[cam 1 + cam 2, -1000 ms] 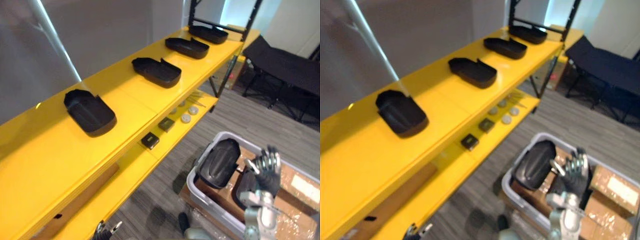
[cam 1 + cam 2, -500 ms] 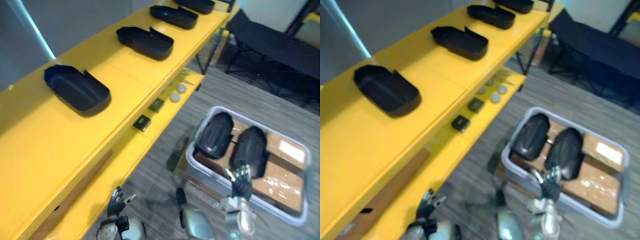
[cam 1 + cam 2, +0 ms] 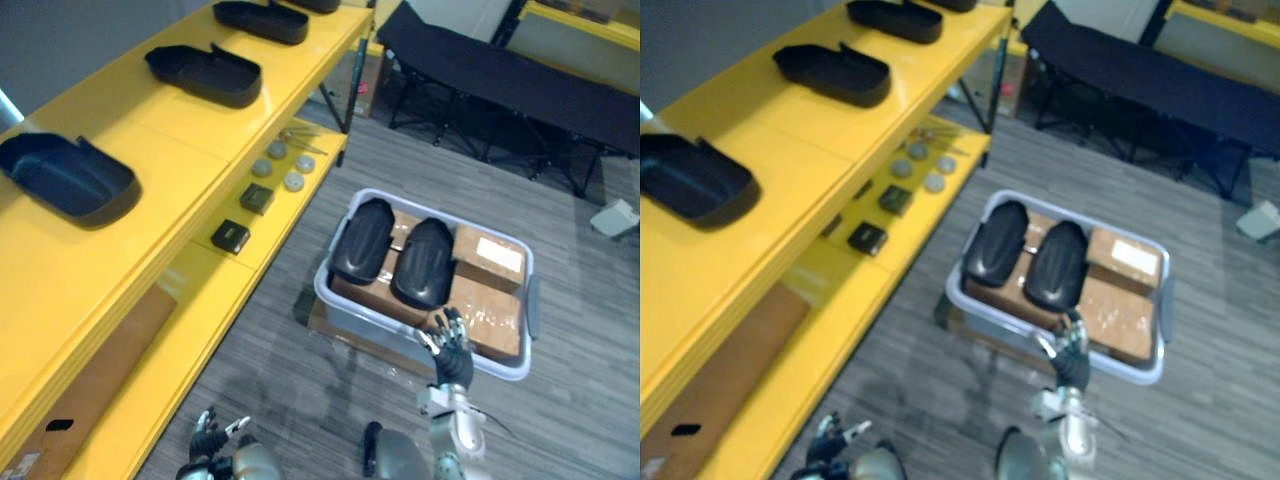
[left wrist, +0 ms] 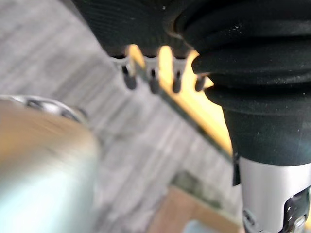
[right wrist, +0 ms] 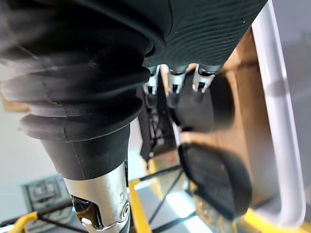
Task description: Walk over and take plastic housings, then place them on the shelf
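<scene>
Two black plastic housings (image 3: 362, 240) (image 3: 424, 262) lie side by side, domed side up, on cardboard boxes in a grey bin (image 3: 527, 300) on the floor. My right hand (image 3: 450, 352) is open with fingers spread, just at the bin's near rim and short of the housings; its fingers (image 5: 172, 90) point toward a housing (image 5: 218, 179). Low beside the shelf, my left hand (image 3: 215, 432) is open and holds nothing, its fingers (image 4: 150, 80) straight. Four more black housings (image 3: 65, 178) (image 3: 205, 73) (image 3: 260, 20) rest, hollow side up, on the yellow shelf's top board (image 3: 170, 140).
The lower yellow shelf board (image 3: 200, 300) carries round discs (image 3: 285, 170), two small black boxes (image 3: 232, 236) and a brown cardboard sheet (image 3: 90, 370). A black folding cot (image 3: 520, 80) stands at the back right. A pale object (image 3: 612, 215) lies on the grey floor.
The camera has swung down and right, bringing the bin to the middle. My right hand, earlier raised over the bin, now sits lower at its near rim, still open.
</scene>
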{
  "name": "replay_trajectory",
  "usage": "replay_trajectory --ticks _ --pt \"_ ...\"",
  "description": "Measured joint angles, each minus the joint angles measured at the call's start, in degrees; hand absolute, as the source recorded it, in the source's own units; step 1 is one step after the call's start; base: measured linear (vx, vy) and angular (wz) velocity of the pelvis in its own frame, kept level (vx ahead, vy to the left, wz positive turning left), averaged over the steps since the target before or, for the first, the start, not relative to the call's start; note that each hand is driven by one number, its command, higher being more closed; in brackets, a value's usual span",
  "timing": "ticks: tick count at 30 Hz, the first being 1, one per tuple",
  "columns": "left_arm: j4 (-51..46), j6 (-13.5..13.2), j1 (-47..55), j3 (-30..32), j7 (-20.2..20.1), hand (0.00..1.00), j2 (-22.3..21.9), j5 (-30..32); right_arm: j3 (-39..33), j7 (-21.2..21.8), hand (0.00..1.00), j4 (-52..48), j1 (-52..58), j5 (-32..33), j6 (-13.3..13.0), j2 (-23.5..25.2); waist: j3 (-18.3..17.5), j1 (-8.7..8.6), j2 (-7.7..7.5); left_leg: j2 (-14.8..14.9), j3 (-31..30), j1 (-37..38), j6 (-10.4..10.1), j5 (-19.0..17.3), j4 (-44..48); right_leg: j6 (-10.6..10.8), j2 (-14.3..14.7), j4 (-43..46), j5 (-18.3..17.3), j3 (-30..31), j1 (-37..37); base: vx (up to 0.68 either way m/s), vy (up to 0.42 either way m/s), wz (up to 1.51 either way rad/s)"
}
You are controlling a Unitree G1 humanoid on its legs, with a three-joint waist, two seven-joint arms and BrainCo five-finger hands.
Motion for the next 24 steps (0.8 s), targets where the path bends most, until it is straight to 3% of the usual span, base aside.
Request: replay_trajectory --ticks 1,2,4,5,6,7,8,9,12,13,15,17,20,24 --pt "0.1 -0.2 0.7 1.1 0.0 0.0 0.2 -0.2 0.2 -0.4 0.0 -0.1 0.1 -1.0 0.0 0.1 -0.5 -0.02 -0.74 1.1 -0.1 -0.2 -1.6 0.5 0.2 4.5 1.0 -2.1 -2.5 -1.1 1.0 0.0 -0.495 -0.43" --pt "1.0 -0.5 0.5 1.6 0.1 0.0 -1.3 -2.4 -0.6 -1.7 0.0 -0.2 -1.0 -1.9 0.2 -1.5 -0.4 0.28 1.26 4.2 -0.3 -1.0 -2.1 1.5 -0.1 3.2 4.7 -5.5 -3.1 -3.1 1.8 -0.02 -0.469 -0.35" --pt "0.9 -1.0 0.7 1.4 -0.2 0.0 -3.0 -5.3 -3.6 -3.6 0.0 -1.0 -1.3 -4.6 0.2 -3.9 0.4 -0.33 3.89 6.1 -2.0 -2.4 0.2 3.0 0.4 2.0 7.3 -6.4 -3.7 -3.1 1.3 -0.05 -0.292 -0.15" --pt "0.9 -1.1 0.8 1.4 -0.4 0.0 -3.6 -6.7 -5.4 -4.8 0.0 -1.1 -1.1 -6.0 0.6 -5.1 0.8 -0.34 4.66 6.5 -3.1 -3.6 1.3 4.0 2.2 1.3 7.7 -6.4 -4.2 -3.1 1.3 -0.05 -0.217 0.02" --pt "0.8 -1.3 1.3 1.4 -1.1 0.0 -4.0 -6.7 -7.8 -6.2 0.0 -1.1 -1.0 -6.7 1.3 -6.7 1.4 -0.36 5.19 6.6 -5.0 -5.9 3.9 5.8 7.0 0.9 7.6 -7.2 -4.0 -3.0 2.1 -0.04 -0.164 -0.01" --pt "0.9 -1.7 1.9 1.3 -1.6 0.0 -4.1 -6.5 -9.2 -7.1 0.0 -1.3 -1.0 -6.7 1.3 -6.9 2.2 -0.35 4.84 6.2 -6.6 -7.6 4.7 5.9 10.7 0.4 7.3 -8.5 -3.4 -2.6 3.4 -0.04 -0.133 -0.08" --pt "0.9 -2.1 2.5 1.2 -1.9 0.0 -4.3 -6.2 -10.1 -7.6 0.0 -1.5 -1.2 -6.9 1.3 -7.3 2.3 -0.23 4.92 4.9 -8.2 -8.2 4.4 4.2 11.9 0.4 7.0 -9.4 -3.0 -2.0 4.0 -0.02 -0.022 -0.34" --pt "0.4 -2.5 3.9 1.2 -2.3 0.0 -5.3 -6.2 -12.4 -8.9 0.0 -2.1 -2.2 -8.1 1.3 -8.5 2.4 -0.06 5.3 -0.3 -11.3 -8.0 3.1 1.5 10.0 0.8 5.6 -11.1 -2.4 -1.0 4.7 0.0 0.053 -0.36" --pt "-0.1 -3.0 3.7 0.9 -3.2 0.0 -5.7 -6.2 -16.3 -11.4 0.0 -2.1 -5.5 -8.9 1.7 -10.4 3.8 0.5 7.02 -6.6 -13.7 -7.4 2.4 1.5 0.4 1.7 4.9 -12.3 -0.9 -0.2 3.8 -0.01 0.132 -0.3" --pt "-0.3 -3.1 3.2 0.8 -3.5 0.0 -5.3 -6.0 -17.1 -12.4 0.0 -1.3 -7.0 -8.9 2.5 -10.5 4.1 0.85 6.69 -8.4 -13.4 -6.7 2.2 1.9 -1.9 2.7 3.8 -13.8 0.1 -0.4 3.8 0.0 0.159 -0.17" --pt "-0.8 -3.3 3.2 1.0 -4.5 0.0 -4.5 -4.9 -18.3 -13.4 0.0 0.3 -9.9 -8.9 3.5 -11.5 5.5 1.66 5.24 -10.1 -12.7 -6.5 2.9 1.6 -2.1 3.9 2.4 -15.9 2.4 -0.6 4.1 0.04 0.121 -0.1" --pt "-0.9 -2.8 2.9 0.8 -4.9 0.0 -3.6 -2.0 -18.9 -14.6 0.0 4.1 -15.8 -8.1 5.6 -13.6 6.3 1.88 4.84 -11.2 -12.5 -7.2 3.7 1.7 -1.1 4.7 1.3 -17.6 4.6 -0.9 4.8 0.08 0.14 -0.01" --pt "-3.4 -3.1 -0.5 -0.5 -4.5 0.0 -2.9 -1.9 -19.1 -15.5 0.0 9.9 -26.6 -5.9 8.2 -17.8 9.0 3.12 5.35 -12.1 -14.3 -9.6 4.0 1.6 0.4 4.8 1.3 -20.3 7.3 -1.8 4.9 0.07 0.078 0.07" --pt "-6.9 -3.5 -3.7 -1.4 -3.5 0.0 -2.9 -4.6 -19.1 -16.6 0.0 16.4 -37.8 -4.3 10.9 -22.5 11.6 3.66 5.9 -12.4 -16.7 -12.7 4.1 1.5 1.3 4.7 1.5 -21.6 8.4 -4.3 4.2 -0.01 0.014 0.27"
